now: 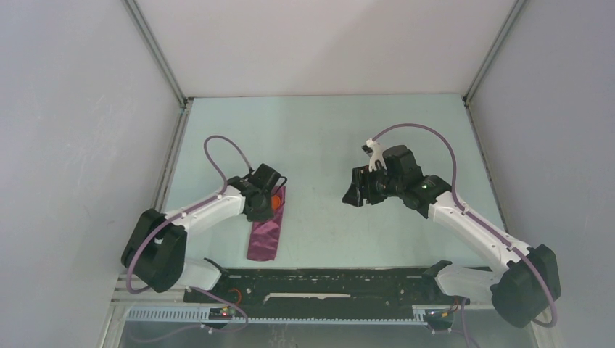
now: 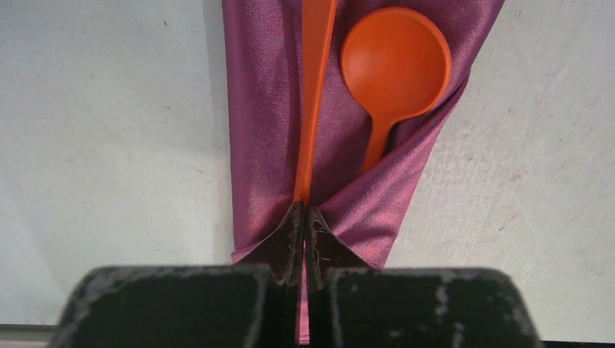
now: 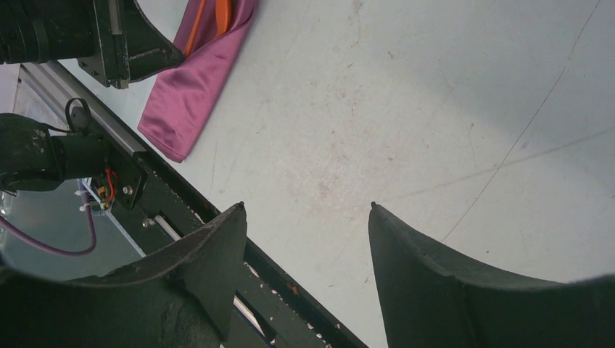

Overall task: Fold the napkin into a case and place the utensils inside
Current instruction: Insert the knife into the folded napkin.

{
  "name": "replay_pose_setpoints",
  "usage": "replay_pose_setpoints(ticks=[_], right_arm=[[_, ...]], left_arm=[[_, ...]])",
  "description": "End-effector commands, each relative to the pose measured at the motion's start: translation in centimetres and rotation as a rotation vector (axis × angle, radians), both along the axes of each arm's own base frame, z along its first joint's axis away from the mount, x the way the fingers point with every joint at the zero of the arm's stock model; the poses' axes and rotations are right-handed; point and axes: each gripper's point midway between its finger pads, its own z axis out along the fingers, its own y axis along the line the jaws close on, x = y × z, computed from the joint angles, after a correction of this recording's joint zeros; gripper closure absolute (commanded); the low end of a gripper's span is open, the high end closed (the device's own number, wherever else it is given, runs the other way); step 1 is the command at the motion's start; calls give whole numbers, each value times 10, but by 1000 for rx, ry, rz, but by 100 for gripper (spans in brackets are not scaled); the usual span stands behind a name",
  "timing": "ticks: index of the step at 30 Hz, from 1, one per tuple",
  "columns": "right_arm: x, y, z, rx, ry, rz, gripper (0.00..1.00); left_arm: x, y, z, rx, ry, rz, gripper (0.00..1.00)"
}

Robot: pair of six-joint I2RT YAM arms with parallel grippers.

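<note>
Reaching in from the left side of the tabletop (image 1: 326, 130), the left arm holds the left gripper (image 2: 304, 212) over the far end of the case (image 1: 264, 235). The case is a long, narrow maroon pouch lying flat toward the near edge, its length running roughly away from the arms. That gripper's jaws are pressed fully together, and their tips meet right at the end of a straight orange utensil (image 2: 313, 94) that lies along the cloth. Whether they nip the plastic, the fabric or nothing cannot be told. Just to the right of that piece lies the orange spoon (image 2: 395, 61), its round bowl resting on the maroon cloth and its stem slipping under a diagonal fold. Farther right, well apart from the case, the right gripper (image 3: 306, 206) hangs above the tabletop with its fingers (image 3: 217, 254) spread wide and nothing between them.
</note>
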Motion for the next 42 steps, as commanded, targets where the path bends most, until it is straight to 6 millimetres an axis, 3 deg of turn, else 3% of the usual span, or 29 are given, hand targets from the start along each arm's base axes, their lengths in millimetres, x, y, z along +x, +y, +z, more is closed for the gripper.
replay_pose_setpoints(ticks=[1, 5, 12, 27, 30, 34, 42], right_arm=[[1, -1, 4, 11, -15, -6, 30], [1, -1, 4, 12, -15, -3, 30], [-1, -2, 5, 9, -17, -2, 30], [-1, -1, 5, 14, -17, 9, 31], [-1, -1, 5, 15, -15, 12, 31], [-1, -2, 4, 12, -15, 9, 31], [1, 2, 3, 24, -8, 15, 31]], left_arm=[[6, -6, 12, -27, -43, 24, 95], [18, -7, 18, -5, -62, 24, 76], [44, -10, 17, 25, -49, 28, 70], [55, -7, 3, 85, -23, 16, 72], [56, -8, 1, 88, -16, 12, 79], [53, -5, 7, 86, -27, 21, 87], [37, 4, 10, 81, -21, 35, 89]])
